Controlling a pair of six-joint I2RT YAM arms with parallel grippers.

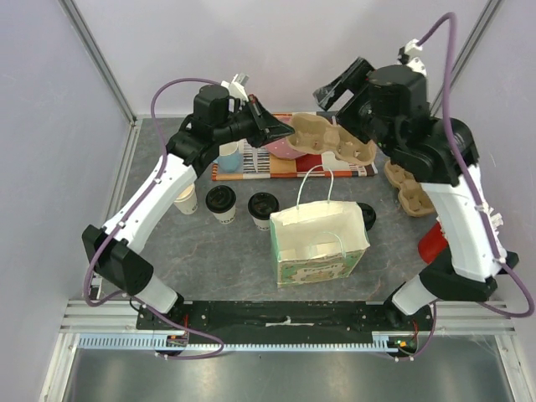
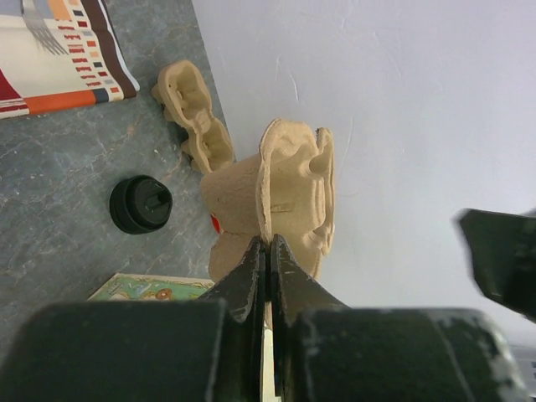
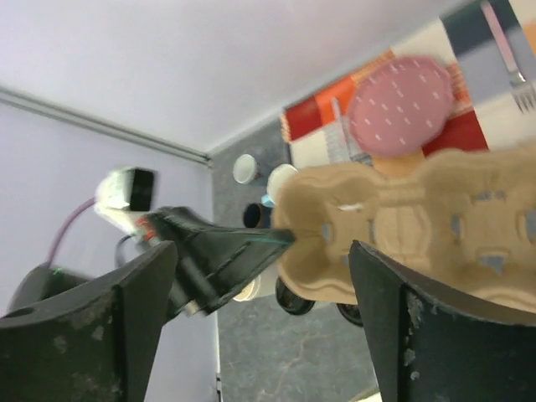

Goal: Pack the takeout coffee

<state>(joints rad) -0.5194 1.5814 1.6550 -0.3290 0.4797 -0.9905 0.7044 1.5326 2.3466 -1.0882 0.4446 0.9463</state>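
While steering toward the open paper bag (image 1: pixel 318 243), keep clear of its handles. Leave both lidded coffee cups (image 1: pixel 221 203) standing on the table (image 1: pixel 209 255), just left of it. With left gripper (image 2: pixel 268 244) clamped on the pulp cup carrier (image 1: pixel 331 138) rim, close right gripper (image 3: pixel 264 276), jaws now wide, on the opposite end, keeping it level.

A tan pulp tray (image 3: pixel 402 226) fills the middle and right. The right gripper (image 3: pixel 264 251) has its dark fingers spread wide, one far left of the tray and one across the tray's lower edge. The left gripper (image 3: pixel 280 238) juts in from the tray's left, tips pinched on its rim. Above the tray a pink plate (image 3: pixel 400 105) lies on a striped mat (image 3: pixel 314 126), up-left stands an open light blue cup (image 3: pixel 245 167), and black lids (image 3: pixel 293 299) show below its left end.
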